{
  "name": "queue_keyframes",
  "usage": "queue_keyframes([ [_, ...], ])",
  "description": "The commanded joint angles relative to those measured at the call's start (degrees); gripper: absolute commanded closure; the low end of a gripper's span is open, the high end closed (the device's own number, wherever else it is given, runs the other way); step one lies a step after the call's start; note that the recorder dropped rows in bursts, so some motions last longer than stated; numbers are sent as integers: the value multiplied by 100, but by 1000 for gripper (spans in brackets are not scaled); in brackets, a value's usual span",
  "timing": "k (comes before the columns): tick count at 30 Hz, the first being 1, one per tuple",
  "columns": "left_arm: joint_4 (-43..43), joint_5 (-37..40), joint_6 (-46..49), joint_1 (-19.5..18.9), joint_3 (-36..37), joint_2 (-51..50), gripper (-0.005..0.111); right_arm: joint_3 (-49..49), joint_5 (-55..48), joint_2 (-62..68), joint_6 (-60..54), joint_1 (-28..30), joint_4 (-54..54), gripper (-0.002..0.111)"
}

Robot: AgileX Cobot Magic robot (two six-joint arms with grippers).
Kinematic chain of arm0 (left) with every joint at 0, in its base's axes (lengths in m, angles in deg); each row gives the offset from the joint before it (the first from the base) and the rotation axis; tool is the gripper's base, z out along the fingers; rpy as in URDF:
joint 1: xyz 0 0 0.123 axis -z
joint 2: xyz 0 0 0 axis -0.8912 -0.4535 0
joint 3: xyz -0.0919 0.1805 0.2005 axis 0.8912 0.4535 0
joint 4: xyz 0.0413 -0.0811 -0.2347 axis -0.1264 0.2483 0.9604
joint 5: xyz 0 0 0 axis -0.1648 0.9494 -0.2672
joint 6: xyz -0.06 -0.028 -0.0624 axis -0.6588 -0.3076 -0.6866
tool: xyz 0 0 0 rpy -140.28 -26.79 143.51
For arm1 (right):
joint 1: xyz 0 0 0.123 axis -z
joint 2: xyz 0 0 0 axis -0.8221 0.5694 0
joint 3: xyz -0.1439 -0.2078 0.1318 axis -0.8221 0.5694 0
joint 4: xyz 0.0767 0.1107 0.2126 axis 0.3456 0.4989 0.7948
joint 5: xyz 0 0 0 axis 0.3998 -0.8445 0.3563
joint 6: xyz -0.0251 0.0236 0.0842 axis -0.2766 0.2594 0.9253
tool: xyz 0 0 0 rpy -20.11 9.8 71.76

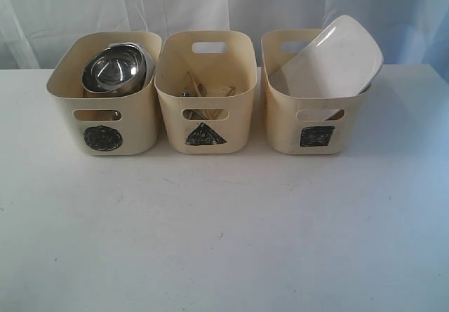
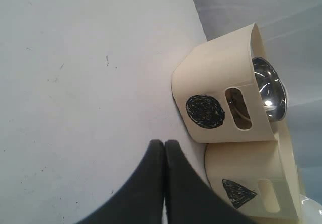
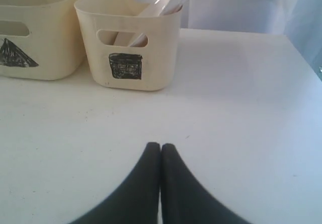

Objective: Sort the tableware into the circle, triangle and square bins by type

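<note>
Where the sorted tableware sits, three cream bins stand side by side across the upper half of the exterior view, on a white bench [image 1: 224, 242].

Labels: one black scribbled shape per bin, on the front wall under a cut-out handle.
- circle mark [image 1: 103, 138], left bin
- triangle mark [image 1: 205, 134], middle bin
- square mark [image 1: 317, 136], right bin

Contents:
- circle bin [image 1: 139, 119]: one steel bowl [image 1: 114, 70], tilted with its mouth toward the camera and standing above the rim. A pale edge shows behind it; I cannot tell what it is.
- triangle bin [image 1: 240, 116]: wooden chopsticks [image 1: 195, 86] lie low inside, with a bit of metal beside them. The walls hide most of it, so the count cannot be told.
- square bin [image 1: 280, 126]: one large white square plate [image 1: 337, 59] leans on edge, its top corner well over the rim at upper right.

Surroundings: a pale curtain [image 1: 210, 3] hangs behind the row, filling the top of the frame.

Left jaws are pressed together with nothing between them, over the bench near the circle bin. Right jaws are likewise pressed tight and hold nothing, over the bench in front of the square bin.
</note>
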Motion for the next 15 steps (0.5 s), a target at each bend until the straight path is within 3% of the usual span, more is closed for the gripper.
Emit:
queue_keyframes([
  [1, -71, 22, 16, -11, 0, 29, 107, 132, 119, -34, 75, -2, -54, 108],
  [15, -71, 22, 16, -11, 0, 29, 107, 327, 357, -34, 106, -2, -240, 108],
])
